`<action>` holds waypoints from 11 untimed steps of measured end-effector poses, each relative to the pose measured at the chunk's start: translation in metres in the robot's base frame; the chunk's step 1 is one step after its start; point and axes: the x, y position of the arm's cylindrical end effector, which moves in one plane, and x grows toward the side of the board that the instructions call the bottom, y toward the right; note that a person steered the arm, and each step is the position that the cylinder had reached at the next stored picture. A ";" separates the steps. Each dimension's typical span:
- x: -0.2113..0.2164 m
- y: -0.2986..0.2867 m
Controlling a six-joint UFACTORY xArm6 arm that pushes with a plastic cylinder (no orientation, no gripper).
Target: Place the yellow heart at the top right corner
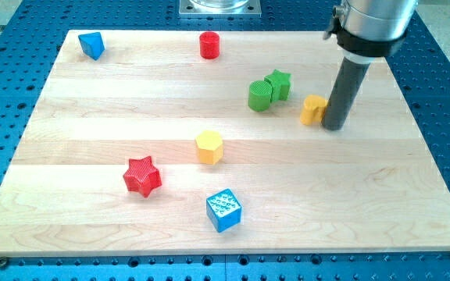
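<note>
The yellow heart (313, 110) lies on the wooden board (92, 140) at the right of centre, in the upper half. My tip (333, 126) stands just to the view's right of it, touching or nearly touching its right side. The dark rod rises from there to the arm's grey body at the view's top right.
A green cylinder (260, 96) and a green star (278, 83) sit together left of the heart. A red cylinder (209, 44) is at top centre, a blue triangular block (92, 45) at top left. A yellow hexagon (208, 147), a red star (142, 176) and a blue cube (224, 210) lie lower down.
</note>
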 end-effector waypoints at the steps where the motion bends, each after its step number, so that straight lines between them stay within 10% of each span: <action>1: -0.006 0.005; 4: 0.034 -0.058; 11: -0.149 0.066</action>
